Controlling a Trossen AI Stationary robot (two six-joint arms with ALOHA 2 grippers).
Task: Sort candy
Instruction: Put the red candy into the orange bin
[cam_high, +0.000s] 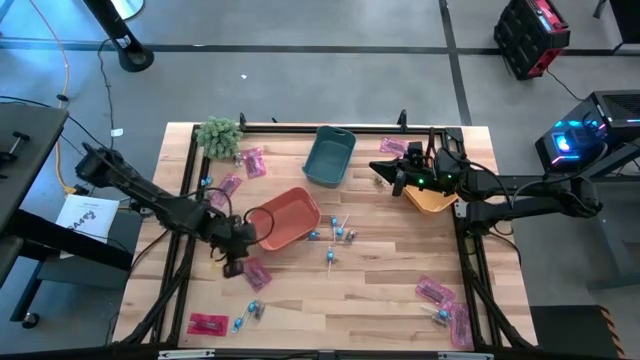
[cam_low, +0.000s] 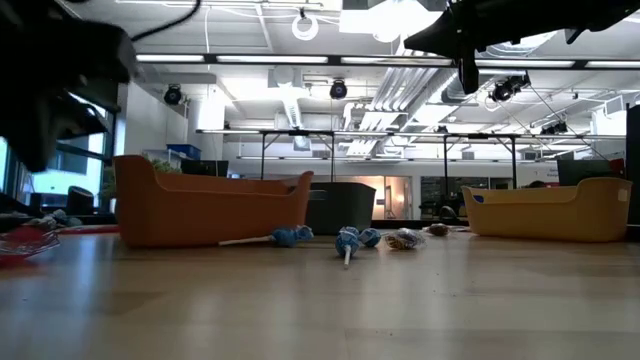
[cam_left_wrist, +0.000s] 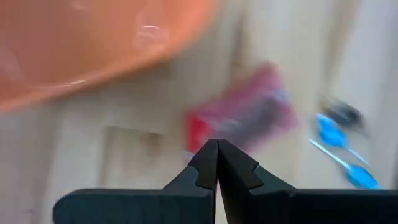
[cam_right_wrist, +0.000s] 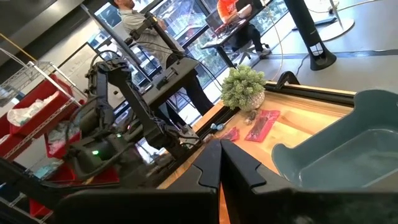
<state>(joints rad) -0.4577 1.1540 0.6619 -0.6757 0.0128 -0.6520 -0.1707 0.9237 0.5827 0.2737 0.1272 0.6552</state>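
Note:
My left gripper (cam_high: 236, 266) (cam_left_wrist: 217, 149) is shut and empty, close over the table beside the red bin (cam_high: 290, 218). A flat pink packet (cam_high: 258, 272) (cam_left_wrist: 249, 118) lies on the wood just beyond its tips. Blue lollipops (cam_high: 340, 232) (cam_low: 355, 240) lie past the red bin, and a brownish piece (cam_low: 405, 239) lies near them. More pink packets (cam_high: 253, 162) (cam_high: 436, 291) (cam_high: 207, 323) are scattered about the table. My right gripper (cam_high: 380, 168) (cam_right_wrist: 219, 149) is shut and empty, raised between the teal bin (cam_high: 330, 157) and the orange bin (cam_high: 432, 198).
A green plant (cam_high: 219, 135) stands at the far left corner. The three bins sit across the table's far half. Black frame rails run along the left and right edges. Open wood lies along the near middle. People show at desks beyond the table in the right wrist view.

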